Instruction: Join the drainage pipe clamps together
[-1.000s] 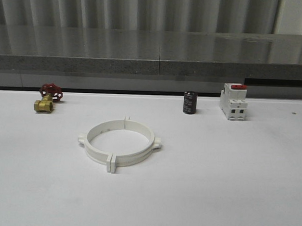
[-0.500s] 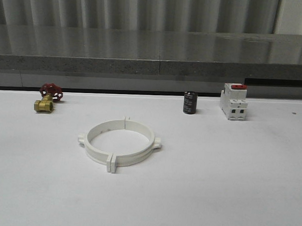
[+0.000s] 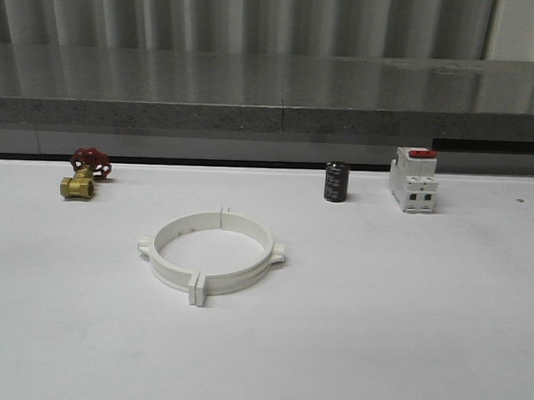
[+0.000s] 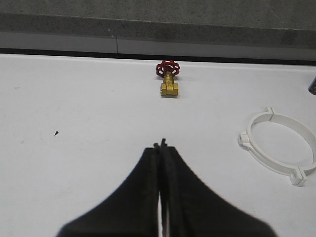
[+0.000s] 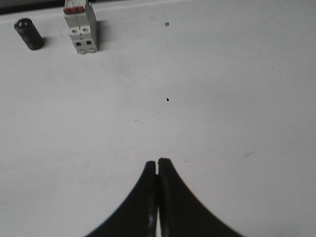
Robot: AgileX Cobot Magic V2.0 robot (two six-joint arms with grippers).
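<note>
Two white plastic drainage pipe clamps (image 3: 212, 258) lie joined as a wide, smooth ring with small flat tabs on a matte white table (image 3: 403, 330), left of centre. Far left sits a brass valve (image 3: 84, 174) with a red handwheel; far right, a black cylindrical capacitor (image 3: 336, 182) and a boxy white breaker (image 3: 413, 180). The left gripper (image 4: 160, 145) and right gripper (image 5: 157, 162) hover above bare tabletop, black fingers pressed together, holding nothing.
</note>
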